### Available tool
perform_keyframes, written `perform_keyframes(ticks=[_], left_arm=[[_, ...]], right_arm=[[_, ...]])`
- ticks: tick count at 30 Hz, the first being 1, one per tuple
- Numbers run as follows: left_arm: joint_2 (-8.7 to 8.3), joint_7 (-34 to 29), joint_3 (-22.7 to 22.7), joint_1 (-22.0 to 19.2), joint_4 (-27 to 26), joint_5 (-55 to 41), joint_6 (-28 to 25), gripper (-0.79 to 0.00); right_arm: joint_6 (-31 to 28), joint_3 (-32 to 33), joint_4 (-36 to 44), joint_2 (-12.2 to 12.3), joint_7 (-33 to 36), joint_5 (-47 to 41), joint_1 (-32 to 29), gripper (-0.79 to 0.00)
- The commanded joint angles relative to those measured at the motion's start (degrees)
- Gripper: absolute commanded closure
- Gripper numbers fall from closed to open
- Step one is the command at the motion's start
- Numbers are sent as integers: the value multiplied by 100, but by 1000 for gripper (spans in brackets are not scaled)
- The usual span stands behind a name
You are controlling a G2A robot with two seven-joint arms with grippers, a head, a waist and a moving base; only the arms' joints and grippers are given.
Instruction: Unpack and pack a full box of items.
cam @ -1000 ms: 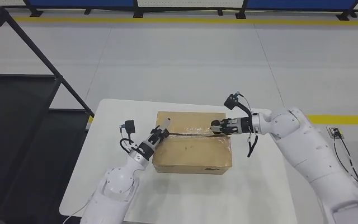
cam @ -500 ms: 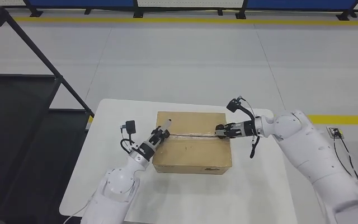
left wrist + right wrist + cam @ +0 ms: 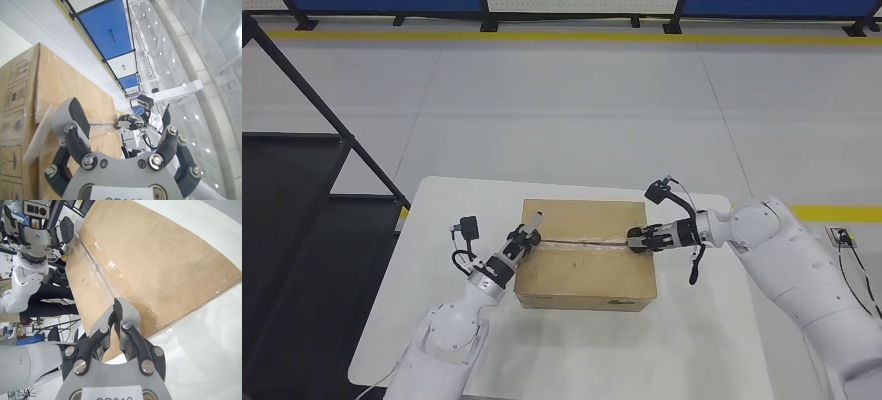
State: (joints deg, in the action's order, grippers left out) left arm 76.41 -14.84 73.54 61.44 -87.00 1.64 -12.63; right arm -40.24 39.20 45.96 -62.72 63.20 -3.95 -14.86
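A closed cardboard box (image 3: 585, 255) stands in the middle of the white table, its top seam (image 3: 582, 242) covered with clear tape. My left gripper (image 3: 526, 240) is open at the box's left end; one finger pad (image 3: 79, 117) lies against the box edge by the seam, the other (image 3: 166, 121) is in the air. My right gripper (image 3: 635, 240) is shut at the seam's right end, fingertips (image 3: 118, 311) together on the glossy tape (image 3: 98, 268). Whether tape is pinched between them I cannot tell. The right wrist view shows the left gripper (image 3: 64, 232) at the far end of the box (image 3: 151, 266).
The table (image 3: 432, 300) has free room in front of the box and on both sides. A black metal frame (image 3: 317, 130) stands off the table's left side. A flat white piece (image 3: 37, 140) sticks out at the box's left end beside my left finger.
My right gripper has slid a little to the right and toward the table's front, down onto the seam's end. The left gripper has barely shifted.
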Motion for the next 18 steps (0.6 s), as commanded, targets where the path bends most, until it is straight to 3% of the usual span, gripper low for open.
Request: perform_keyframes(ticks=[1, 18], left_arm=[[-12, 25, 89, 63, -70, -44, -25, -785], [-147, 192, 1169, 782, -484, -561, -350, -785]], right_arm=[[122, -65, 2, -59, -11, -10, 40, 0], [721, -969, -557, -965, 72, 43, 657, 0]])
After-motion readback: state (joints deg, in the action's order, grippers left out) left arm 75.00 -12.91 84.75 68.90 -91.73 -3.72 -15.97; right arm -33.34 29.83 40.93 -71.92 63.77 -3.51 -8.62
